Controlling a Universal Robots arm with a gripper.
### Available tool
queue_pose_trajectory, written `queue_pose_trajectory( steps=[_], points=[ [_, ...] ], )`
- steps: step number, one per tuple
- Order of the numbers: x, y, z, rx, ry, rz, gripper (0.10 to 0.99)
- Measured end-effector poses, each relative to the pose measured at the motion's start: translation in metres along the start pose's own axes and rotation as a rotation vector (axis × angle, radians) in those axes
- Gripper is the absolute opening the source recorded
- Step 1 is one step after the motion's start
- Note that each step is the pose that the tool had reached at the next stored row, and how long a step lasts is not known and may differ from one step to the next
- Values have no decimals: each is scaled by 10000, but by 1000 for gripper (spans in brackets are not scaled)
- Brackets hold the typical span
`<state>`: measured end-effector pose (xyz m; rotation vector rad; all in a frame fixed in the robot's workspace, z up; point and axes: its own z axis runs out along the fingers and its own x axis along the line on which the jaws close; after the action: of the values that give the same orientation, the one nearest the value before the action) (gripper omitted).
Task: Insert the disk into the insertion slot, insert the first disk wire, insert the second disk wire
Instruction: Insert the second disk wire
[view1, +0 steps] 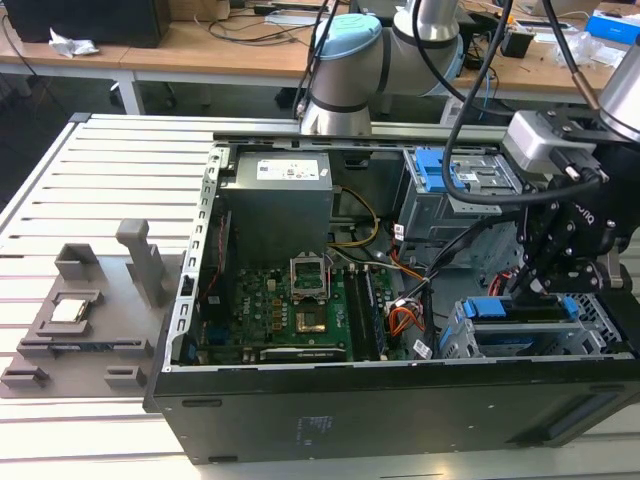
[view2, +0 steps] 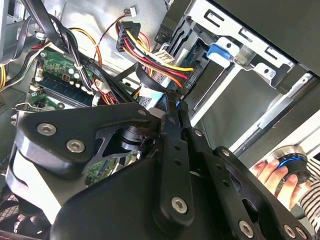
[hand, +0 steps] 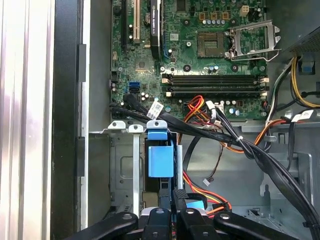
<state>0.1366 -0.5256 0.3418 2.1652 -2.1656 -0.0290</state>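
Down at the computer case's (view1: 400, 410) near right corner, the gripper (view1: 540, 285) is pinched shut on a thin wire plug (hand: 196, 203), right by the disk (view1: 520, 310) in its slot (view1: 480, 345); pushing it in looks to need careful lining up.

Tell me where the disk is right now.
In the exterior view, the disk sits in the insertion slot at the case's right front corner, directly under the end effector.

a cluttered wooden bench (view1: 200, 45) stands behind a grey slatted table (view1: 110, 180).
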Motion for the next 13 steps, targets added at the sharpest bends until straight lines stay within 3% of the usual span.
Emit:
queue_pose_trajectory(
  steps=[13],
  points=[
    [1,-3,51,4,1,-86,145]
  ],
)
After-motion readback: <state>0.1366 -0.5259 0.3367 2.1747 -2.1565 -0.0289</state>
